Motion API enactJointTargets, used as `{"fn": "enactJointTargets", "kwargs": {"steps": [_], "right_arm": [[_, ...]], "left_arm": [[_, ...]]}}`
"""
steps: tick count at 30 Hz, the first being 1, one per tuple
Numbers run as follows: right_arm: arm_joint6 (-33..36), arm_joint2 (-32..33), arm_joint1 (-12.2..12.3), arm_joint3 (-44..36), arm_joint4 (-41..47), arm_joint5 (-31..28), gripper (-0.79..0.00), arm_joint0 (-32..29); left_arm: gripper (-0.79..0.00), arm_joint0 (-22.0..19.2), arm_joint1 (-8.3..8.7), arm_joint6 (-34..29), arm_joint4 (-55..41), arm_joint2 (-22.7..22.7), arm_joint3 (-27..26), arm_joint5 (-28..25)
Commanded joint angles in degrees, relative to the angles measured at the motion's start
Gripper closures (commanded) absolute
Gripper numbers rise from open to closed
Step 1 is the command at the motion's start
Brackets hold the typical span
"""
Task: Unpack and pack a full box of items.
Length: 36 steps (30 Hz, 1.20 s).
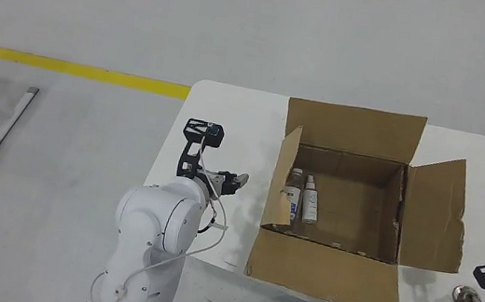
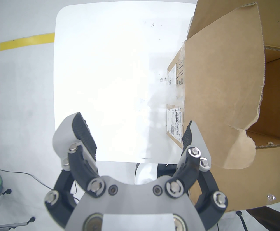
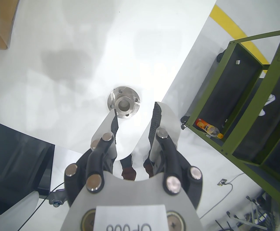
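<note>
Left gripper (image 2: 135, 133) spread, empty, beside open cardboard box (image 1: 339, 198) holding two bottles (image 1: 311, 199). Right gripper (image 3: 135, 116) spread, empty, near metal flange (image 3: 124, 105) on counter (image 1: 229, 111).

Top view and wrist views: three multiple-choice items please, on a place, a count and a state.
1. Metal flange lies: A) in the cardboard box B) on the table by the right gripper C) in the left gripper
2. Bottles in the box: A) none B) five C) two
3. Left gripper: A) open, empty B) shut on a bottle C) shut on a flap
Key: 1B, it rests on bare tabletop; 2C, two show by one wall; 3A, jaws apart, nothing between.
</note>
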Motion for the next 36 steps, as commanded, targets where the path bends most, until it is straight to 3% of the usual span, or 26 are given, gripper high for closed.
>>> {"fn": "enactJointTargets", "kwargs": {"steps": [1,17,36], "right_arm": [[-0.02,-0.46,0.07,0.65,-0.29,0.05,-0.357,0.35],[-0.17,-4.35,0.63,5.64,-2.61,1.04,-0.363,3.33],[0.36,-5.89,1.22,7.3,-2.94,2.02,-0.286,4.75]], "left_arm": [[-0.785,0.0,0.0,0.0,0.0,0.0,0.0,0.0],[-0.785,0.0,0.0,0.0,0.0,0.0,0.0,0.0],[-0.785,0.0,0.0,0.0,0.0,0.0,0.0,0.0]]}}
